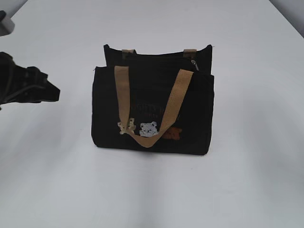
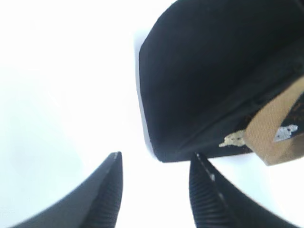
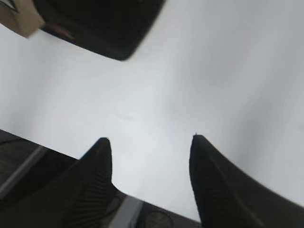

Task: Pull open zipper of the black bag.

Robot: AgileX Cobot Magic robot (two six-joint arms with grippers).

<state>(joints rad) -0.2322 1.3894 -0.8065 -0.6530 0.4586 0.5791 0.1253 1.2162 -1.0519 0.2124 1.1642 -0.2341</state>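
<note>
Exterior view: the black bag (image 1: 152,114) stands upright mid-table on the white table (image 1: 247,190), boxy, with tan webbing handles (image 1: 149,107) draped down its front face. A white bear patch (image 1: 148,129) and a brown patch (image 1: 173,134) sit low on that face; the lettering above is too faint to read. The zipper (image 1: 194,64) shows only as a small silver slider at the bag's top right (the track itself is lost in black fabric). The left arm (image 1: 26,85) is cut off at the frame's left edge, well apart from the bag; the right arm is out of frame.

Left wrist view: the left gripper (image 2: 154,178) has its jaws parted, nothing between them, the bag's end just beyond the tips. The zipper is not visible here.

Right wrist view: the right gripper (image 3: 149,154) is likewise spread and empty over bare table. Only a blurred bag corner reaches the top left.
</note>
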